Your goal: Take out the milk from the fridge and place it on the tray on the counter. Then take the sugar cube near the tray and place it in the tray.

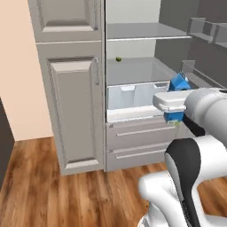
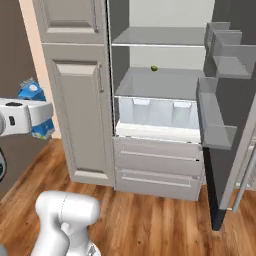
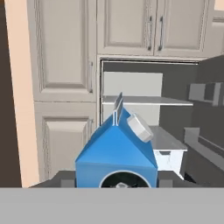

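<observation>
The milk (image 3: 116,151), a blue gabled carton with a dark round mark, sits between my fingers (image 3: 64,180), and my gripper (image 3: 116,183) is shut on it. In the left base view the milk (image 1: 179,83) is held in front of the open fridge (image 1: 133,73), outside its shelves, with the gripper (image 1: 174,106) around its middle. In the right base view the milk (image 2: 31,92) and gripper (image 2: 38,116) hang well left of the fridge (image 2: 160,82), in front of the wall. The tray, the counter and the sugar cube are out of view.
A tiny green round item (image 2: 154,68) lies at the back of the middle fridge shelf. A translucent white drawer (image 2: 157,114) sits below it. The fridge door (image 2: 225,100) with its bins stands open at the right. A tall beige cabinet (image 2: 77,100) stands left of the fridge.
</observation>
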Tool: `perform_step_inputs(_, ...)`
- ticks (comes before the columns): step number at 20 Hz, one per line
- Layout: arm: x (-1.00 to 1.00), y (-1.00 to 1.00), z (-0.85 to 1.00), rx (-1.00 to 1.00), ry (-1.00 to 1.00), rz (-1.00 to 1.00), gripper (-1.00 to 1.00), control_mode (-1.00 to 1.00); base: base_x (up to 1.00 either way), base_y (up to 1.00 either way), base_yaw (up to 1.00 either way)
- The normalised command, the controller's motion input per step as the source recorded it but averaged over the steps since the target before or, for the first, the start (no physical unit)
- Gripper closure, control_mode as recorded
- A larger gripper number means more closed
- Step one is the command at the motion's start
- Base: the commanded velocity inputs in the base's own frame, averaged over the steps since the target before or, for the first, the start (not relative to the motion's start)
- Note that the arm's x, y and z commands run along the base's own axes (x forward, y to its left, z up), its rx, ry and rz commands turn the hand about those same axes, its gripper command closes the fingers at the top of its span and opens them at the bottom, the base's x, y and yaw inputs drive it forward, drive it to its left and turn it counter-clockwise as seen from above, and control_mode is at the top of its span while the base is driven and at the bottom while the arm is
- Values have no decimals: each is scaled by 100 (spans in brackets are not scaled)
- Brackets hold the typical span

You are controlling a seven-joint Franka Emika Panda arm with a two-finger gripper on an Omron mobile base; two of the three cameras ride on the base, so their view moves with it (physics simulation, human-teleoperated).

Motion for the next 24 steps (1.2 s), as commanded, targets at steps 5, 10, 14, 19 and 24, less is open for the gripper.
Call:
perform_step_inputs(5,0,0,0,0,0,0,100,100,-56,27,-45)
perform_step_inputs(10,0,0,0,0,0,0,100,100,-4,0,-98)
perform_step_inputs(14,0,0,0,0,0,0,100,100,0,0,-100)
perform_step_inputs(19,0,0,0,0,0,0,100,100,0,0,-100)
perform_step_inputs(24,0,0,0,0,0,0,100,100,0,0,-99)
